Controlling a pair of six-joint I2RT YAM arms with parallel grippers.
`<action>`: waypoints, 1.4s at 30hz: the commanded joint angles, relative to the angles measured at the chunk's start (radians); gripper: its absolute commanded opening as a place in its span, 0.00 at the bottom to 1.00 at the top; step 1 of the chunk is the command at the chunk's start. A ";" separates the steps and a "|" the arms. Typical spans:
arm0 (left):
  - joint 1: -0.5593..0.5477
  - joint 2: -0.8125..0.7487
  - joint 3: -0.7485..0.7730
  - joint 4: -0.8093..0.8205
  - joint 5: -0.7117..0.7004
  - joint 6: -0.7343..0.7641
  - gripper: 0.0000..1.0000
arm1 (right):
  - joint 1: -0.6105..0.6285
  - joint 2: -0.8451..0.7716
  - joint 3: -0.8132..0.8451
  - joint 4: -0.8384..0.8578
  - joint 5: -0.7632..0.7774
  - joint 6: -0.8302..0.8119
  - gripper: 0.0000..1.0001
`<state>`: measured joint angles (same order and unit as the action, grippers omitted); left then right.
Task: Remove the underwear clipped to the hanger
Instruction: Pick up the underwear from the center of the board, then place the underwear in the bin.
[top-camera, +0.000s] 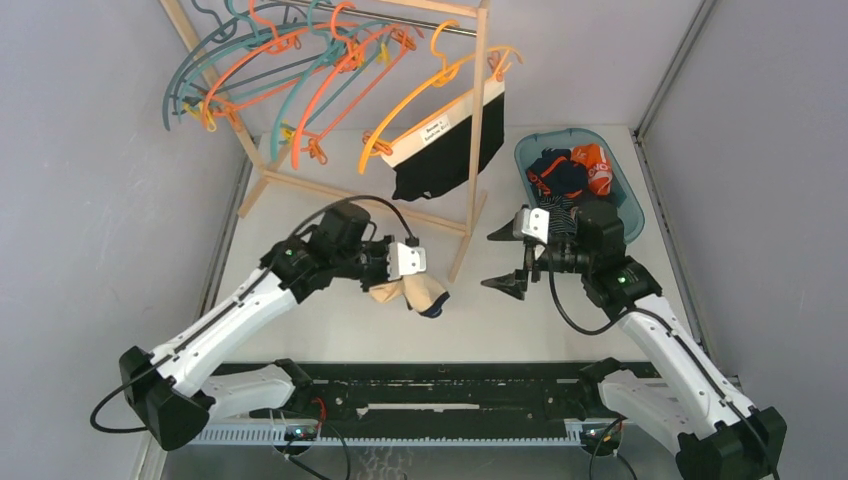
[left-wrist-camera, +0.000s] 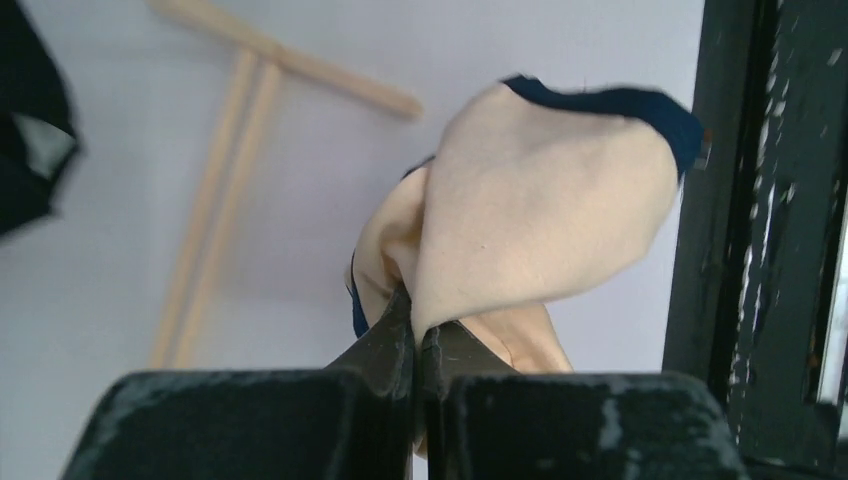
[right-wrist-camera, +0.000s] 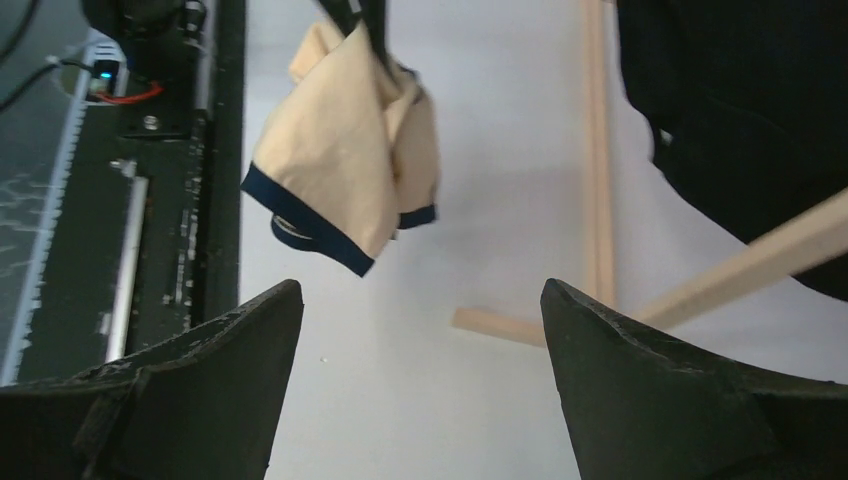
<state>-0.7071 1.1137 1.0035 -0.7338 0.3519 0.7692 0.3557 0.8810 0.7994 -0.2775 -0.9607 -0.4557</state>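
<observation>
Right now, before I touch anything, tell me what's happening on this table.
The left arm's fingers are shut on a beige brief with navy trim, holding it up in front of the wooden rack. The right arm's fingers stand open and empty, pointing towards that brief from beside the blue bin, which already holds a few briefs. One black pair with a white waistband is still clipped to the yellow hanger.

- beige brief (top-camera: 418, 293), navy-trimmed: bunched, dangling just in front of the wooden rack (top-camera: 463, 245).
- black brief (top-camera: 450, 150), white labelled waistband: hanging within the rack, waistband slanted.
- navy-and-orange briefs (top-camera: 565, 172): heaped right of the rack.
</observation>
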 joint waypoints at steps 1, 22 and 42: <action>-0.015 -0.010 0.157 0.076 0.178 -0.136 0.00 | 0.053 0.014 0.005 0.093 -0.069 0.061 0.87; -0.212 0.083 0.223 0.312 0.124 -0.324 0.02 | 0.174 0.140 -0.009 0.131 -0.157 0.066 0.39; -0.210 -0.197 0.173 0.247 -0.145 -0.167 0.75 | -0.130 -0.066 -0.008 0.155 0.097 0.133 0.00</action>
<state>-0.9199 0.9756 1.1595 -0.4812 0.3111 0.5701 0.2882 0.8627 0.7818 -0.1932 -0.9733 -0.3893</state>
